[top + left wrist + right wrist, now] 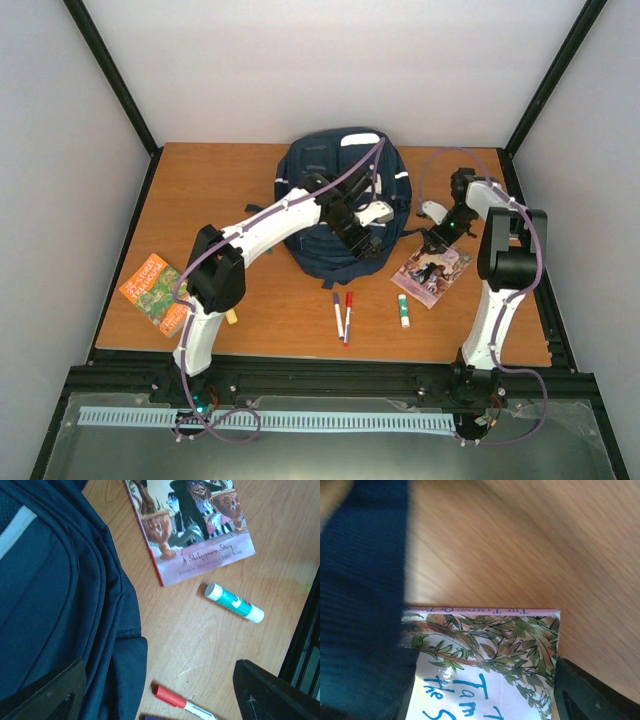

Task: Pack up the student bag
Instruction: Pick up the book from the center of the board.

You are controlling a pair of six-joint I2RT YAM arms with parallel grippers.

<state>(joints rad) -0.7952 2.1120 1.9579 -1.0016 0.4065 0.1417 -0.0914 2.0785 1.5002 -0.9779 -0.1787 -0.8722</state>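
Side by side near the front edge of the wooden table [200, 190] lie a purple marker pen [337, 312] and a red marker pen [348, 315]. A white-and-teal glue stick [403, 310] lies just right of them. Further back, an orange paperback [155, 292] lies far left. A pink illustrated paperback [432, 272] lies right, under the right gripper [435, 235], whose jaws stand apart over its corner. The left gripper [159, 685] hangs wide open and empty over the near edge of the navy blue fabric student bag [320, 165], which lies mid-table toward the back.

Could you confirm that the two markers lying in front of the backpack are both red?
Not quite. The top view shows only one red marker; the other is a purple marker. Both do lie in front of the backpack.
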